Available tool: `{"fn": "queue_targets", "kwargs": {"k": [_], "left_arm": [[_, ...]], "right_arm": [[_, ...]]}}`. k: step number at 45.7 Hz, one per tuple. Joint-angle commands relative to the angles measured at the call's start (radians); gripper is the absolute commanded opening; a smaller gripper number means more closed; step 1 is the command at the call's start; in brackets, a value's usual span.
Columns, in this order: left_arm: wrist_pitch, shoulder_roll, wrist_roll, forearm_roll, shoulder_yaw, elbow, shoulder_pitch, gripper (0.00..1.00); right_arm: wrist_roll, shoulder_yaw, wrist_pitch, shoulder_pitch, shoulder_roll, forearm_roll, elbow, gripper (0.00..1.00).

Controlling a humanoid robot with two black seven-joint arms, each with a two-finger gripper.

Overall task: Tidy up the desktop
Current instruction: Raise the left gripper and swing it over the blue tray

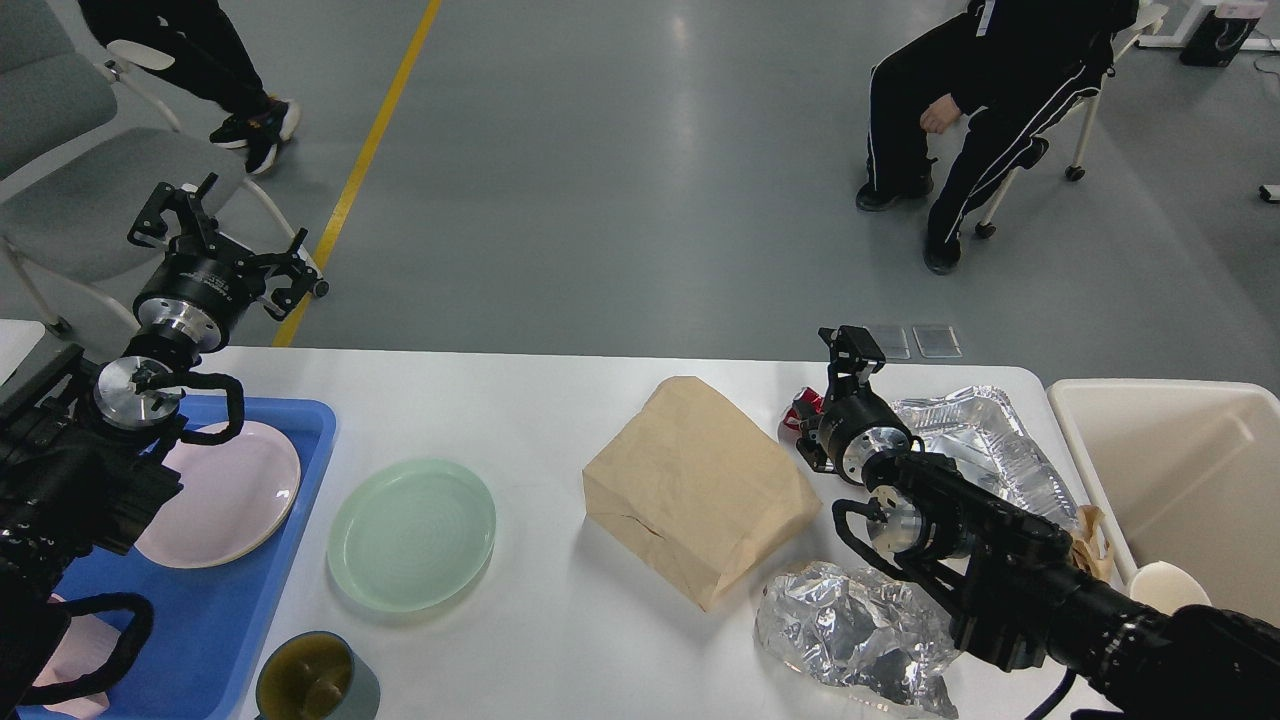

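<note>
**A:** What is laid out, biggest thing first?

**B:** The desktop (560, 620), a wide white surface, runs under both arms. Off the right gripper's outer side stands a cream bin (1160, 470), open and mostly bare. Under the left arm sits a blue tray (300, 470) holding a pink plate (235, 500).

**A:** And the loose things?

**B:** Just to the inner side of the right gripper (850, 345) lies a brown paper bag (690, 490). Between that gripper and the bin rests a foil tray (985, 440); crumpled foil (850, 630) lies back beside its forearm. A pale green plate (412, 533) sits just beside the blue tray, and a dark cup (315, 680) nearer the robot. A small red item (803, 408) shows right beside the right gripper's fingers.

**A:** What are the grippers doing?

**B:** The left gripper (215, 235) is raised past the table's far edge, fingers spread, holding nothing. The right one is seen dark and end-on; it is open and holding nothing.

**A:** How should the next step go?

**B:** Likely rubbish goes to the bin. I would pinch the red item low, lift clear of the foil tray's rim, then release over the bin.
</note>
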Motion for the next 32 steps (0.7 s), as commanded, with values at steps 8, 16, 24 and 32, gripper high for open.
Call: {"fn": "queue_targets", "kwargs": {"k": [8, 16, 24, 32], "left_arm": [[-0.009, -0.026, -0.003, -0.001, 0.007, 0.0, 0.042, 0.96], [-0.009, -0.018, 0.005, -0.001, 0.01, -0.002, 0.023, 0.96], [-0.016, -0.029, 0.017, 0.0, 0.018, -0.017, -0.005, 0.96], [-0.058, 0.039, 0.118, 0.003, 0.264, -0.109, -0.005, 0.96]], "right_arm": [[0.0, 0.0, 0.0, 0.0, 0.0, 0.0, 0.0, 1.0], [0.0, 0.0, 0.0, 0.0, 0.0, 0.0, 0.0, 1.0], [0.0, 0.001, 0.0, 0.0, 0.0, 0.0, 0.0, 1.0], [0.0, 0.0, 0.0, 0.0, 0.0, 0.0, 0.0, 1.0]]}}
